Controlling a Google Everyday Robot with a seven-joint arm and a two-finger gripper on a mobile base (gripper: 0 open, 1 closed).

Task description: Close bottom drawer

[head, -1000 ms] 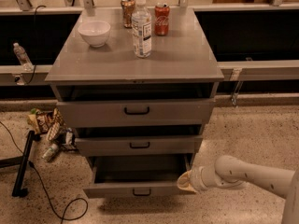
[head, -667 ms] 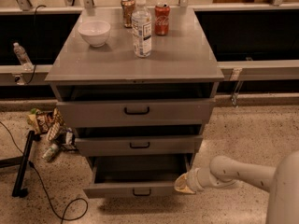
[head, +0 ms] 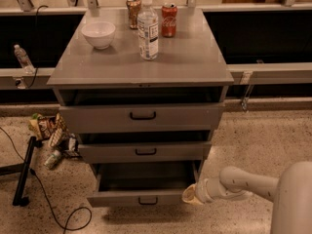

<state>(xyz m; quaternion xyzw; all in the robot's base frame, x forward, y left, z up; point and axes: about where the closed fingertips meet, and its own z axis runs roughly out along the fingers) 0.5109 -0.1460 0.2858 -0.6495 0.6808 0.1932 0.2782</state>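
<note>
The bottom drawer (head: 141,199) is a grey metal drawer with a small black loop handle. It stands pulled out from the grey cabinet (head: 141,77), further than the two drawers above it, and its dark inside shows. My gripper (head: 191,195) is low at the drawer front's right end, right against its corner. My white arm (head: 253,184) reaches in from the lower right.
The middle drawer (head: 146,151) and top drawer (head: 142,116) are slightly open. On top stand a white bowl (head: 98,34), a water bottle (head: 147,29) and two cans (head: 168,19). Snack bags (head: 48,130), a black stand leg (head: 23,172) and a cable (head: 53,208) lie on the floor at left.
My gripper has moved a little down, still at the right end of the bottom drawer's front. The drawer looks about as far out as before.
</note>
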